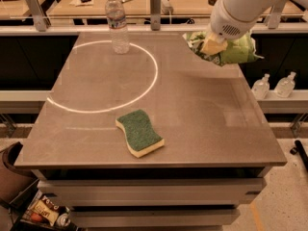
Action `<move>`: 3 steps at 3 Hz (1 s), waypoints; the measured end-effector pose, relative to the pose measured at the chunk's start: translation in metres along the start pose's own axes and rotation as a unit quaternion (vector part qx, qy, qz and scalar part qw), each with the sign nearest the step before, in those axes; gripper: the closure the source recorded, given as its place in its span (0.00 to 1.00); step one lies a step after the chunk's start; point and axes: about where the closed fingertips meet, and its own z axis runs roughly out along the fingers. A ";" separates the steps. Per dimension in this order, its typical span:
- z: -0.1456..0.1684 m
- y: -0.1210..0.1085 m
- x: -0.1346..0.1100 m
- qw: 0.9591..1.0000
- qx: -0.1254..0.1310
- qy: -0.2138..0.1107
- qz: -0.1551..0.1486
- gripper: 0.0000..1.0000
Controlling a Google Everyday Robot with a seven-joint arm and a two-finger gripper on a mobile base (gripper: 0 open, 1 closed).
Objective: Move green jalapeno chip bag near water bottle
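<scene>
The green jalapeno chip bag is a crumpled light-green foil bag held in the air above the table's far right part. My gripper is shut on it, under the white arm that comes in from the top right. The water bottle is a tall clear ribbed bottle with a white cap, standing upright at the table's far left-centre, well to the left of the bag.
A dark-green sponge with a yellow base lies near the table's front centre. A bright ring of light marks the grey tabletop. Two small squat bottles stand on a ledge beyond the right edge.
</scene>
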 end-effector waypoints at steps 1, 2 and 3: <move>0.002 -0.048 -0.021 0.999 0.043 -0.014 -0.014 1.00; 0.010 -0.079 -0.056 0.995 0.070 -0.069 -0.035 1.00; 0.024 -0.091 -0.102 0.986 0.073 -0.139 -0.056 1.00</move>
